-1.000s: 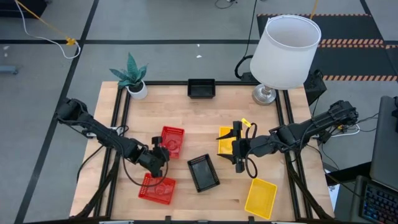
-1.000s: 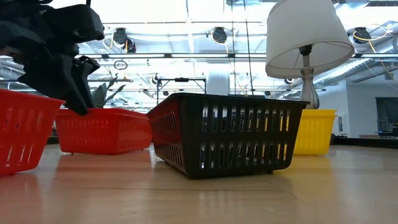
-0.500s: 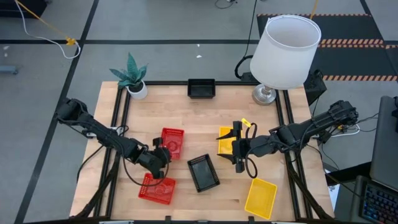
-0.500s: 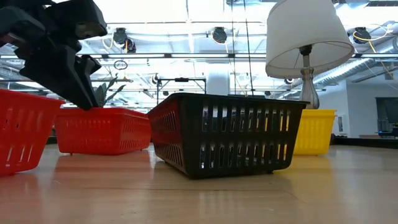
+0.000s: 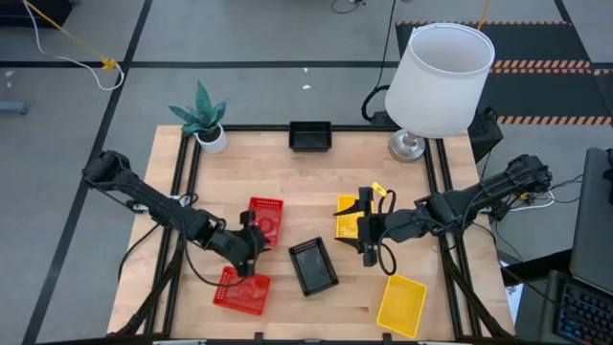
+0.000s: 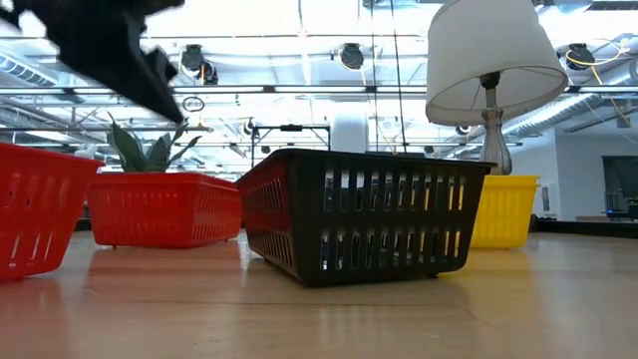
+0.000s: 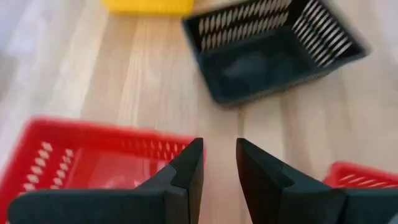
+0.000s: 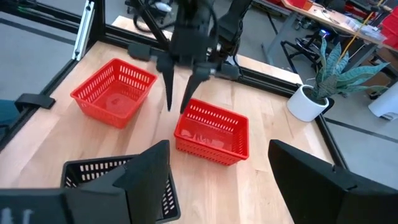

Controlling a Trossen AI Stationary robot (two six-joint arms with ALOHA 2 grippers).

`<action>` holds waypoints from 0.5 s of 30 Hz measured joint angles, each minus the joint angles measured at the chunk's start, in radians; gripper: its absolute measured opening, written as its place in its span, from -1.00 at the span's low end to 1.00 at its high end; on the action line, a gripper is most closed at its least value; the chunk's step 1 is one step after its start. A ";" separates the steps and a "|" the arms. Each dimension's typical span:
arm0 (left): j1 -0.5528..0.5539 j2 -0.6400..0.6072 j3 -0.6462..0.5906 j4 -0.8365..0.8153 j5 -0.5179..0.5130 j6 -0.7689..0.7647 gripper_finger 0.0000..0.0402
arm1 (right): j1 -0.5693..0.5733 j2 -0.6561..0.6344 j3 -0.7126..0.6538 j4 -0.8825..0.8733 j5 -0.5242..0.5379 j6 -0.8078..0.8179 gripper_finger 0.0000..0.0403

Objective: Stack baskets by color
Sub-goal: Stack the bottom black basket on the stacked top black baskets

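**Left gripper poised between two red baskets, right arm waiting partly open**

The left arm reaches in from the table's left edge, elbow low, its forearm angled toward the middle. The left gripper (image 5: 251, 251) hangs in the air between the two red baskets, fingers pointing down, parted by a narrow gap and holding nothing; its own wrist view shows bare wood between the fingertips.

One red basket (image 5: 265, 218) sits just beyond the gripper, toward the table's centre. The other red basket (image 5: 241, 291) lies near the front edge, on the left. A black basket (image 5: 313, 265) rests at an angle in the middle of the front half, and a second black basket (image 5: 310, 136) stands at the far edge.

The right arm stretches in from the right side, nearly level. The right gripper (image 5: 365, 230) has its fingers partly spread, empty, just beside a yellow basket (image 5: 347, 217). Another yellow basket (image 5: 401, 305) lies near the front right corner, tilted relative to the table edge.
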State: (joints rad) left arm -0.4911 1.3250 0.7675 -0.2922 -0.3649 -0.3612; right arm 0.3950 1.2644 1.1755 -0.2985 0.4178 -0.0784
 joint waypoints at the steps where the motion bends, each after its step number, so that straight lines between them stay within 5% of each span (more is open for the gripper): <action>1: 0.000 -0.013 0.018 -0.003 0.000 0.015 -0.52 | 0.000 0.000 0.000 -0.001 0.000 0.010 0.32; 15: 0.000 -0.136 0.284 -0.037 -0.085 0.352 -0.52 | 0.057 0.030 0.000 -0.047 -0.109 0.139 0.32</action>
State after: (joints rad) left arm -0.4911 1.1891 1.0517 -0.3292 -0.4501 -0.0091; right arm 0.4524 1.2946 1.1751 -0.3459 0.3084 0.0610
